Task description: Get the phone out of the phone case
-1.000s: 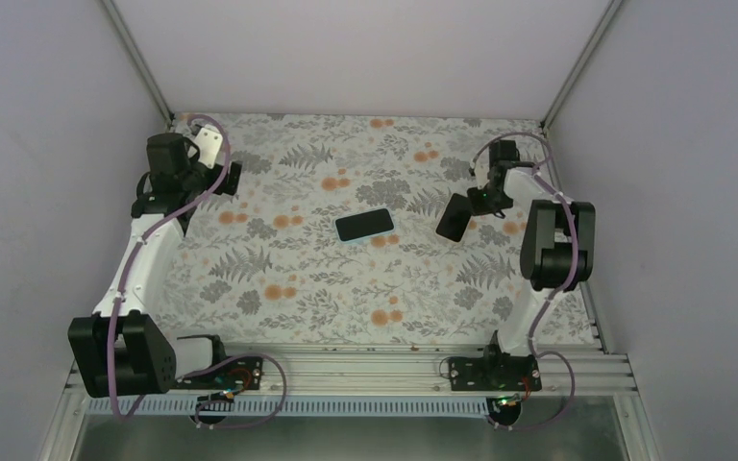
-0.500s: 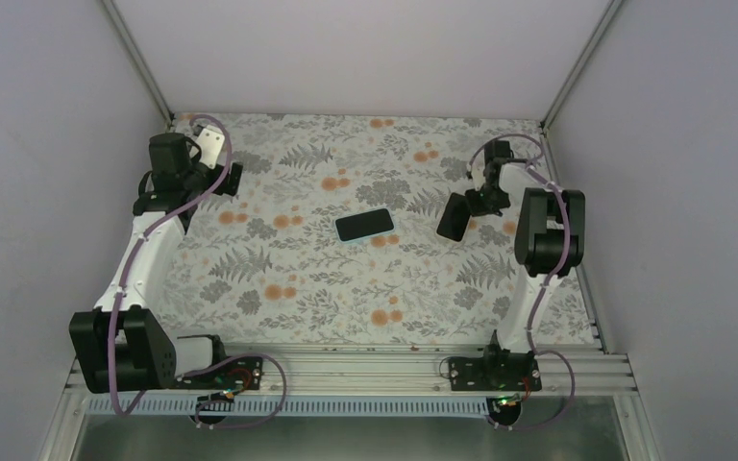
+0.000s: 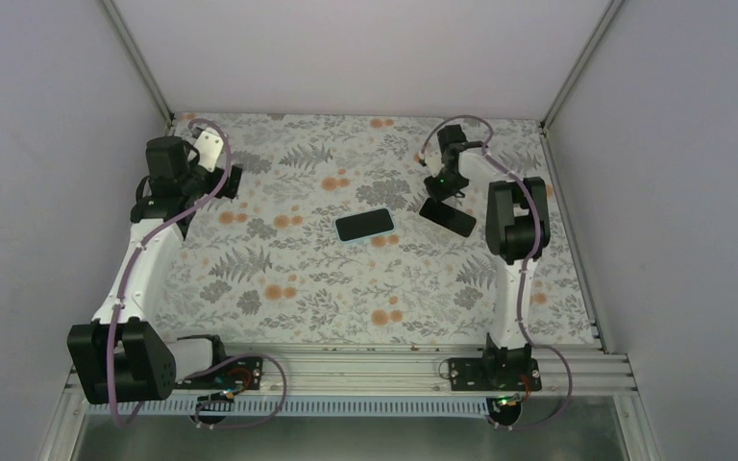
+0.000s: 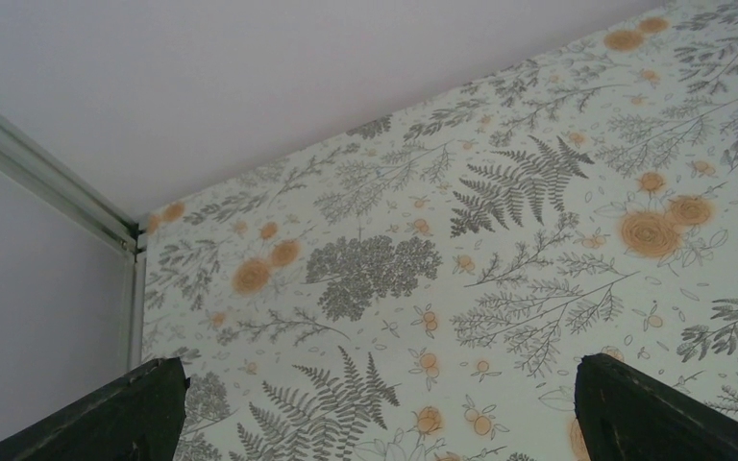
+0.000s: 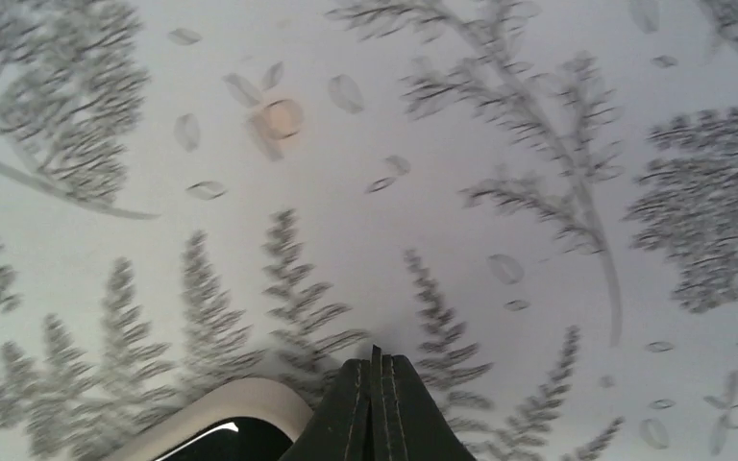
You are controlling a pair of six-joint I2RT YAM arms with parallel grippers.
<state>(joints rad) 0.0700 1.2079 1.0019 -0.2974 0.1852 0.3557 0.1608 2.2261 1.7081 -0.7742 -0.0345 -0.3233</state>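
Well, the bench is filling the whole floor of the booth, dressed in a pale cloth printed with grey ferns and orange blooms. The left arm is reaching up the left side, and the right arm is folding in over the far right part of the cloth.

At the middle of the bench a teal-edged slab is lying flat, dark and glossy on top, with a thin teal line showing along its near long side. Just to its right, apart from it, a pale-rimmed piece is sitting at a slant. It is looking plain black from above, and in the right wrist view it is showing a cream rounded corner around a shiny dark inside. Which of the two is the phone and which is the case, I cannot tell.

The right tool is pinching fully closed, its fingers meeting in a thin seam. The pale-rimmed piece is tucking in at its lower left, beside the fingertips but not gripped. The left tool is hanging over the far left of the cloth with its fingers spread as wide as they go. It is holding nothing and is standing well apart from both dark pieces.
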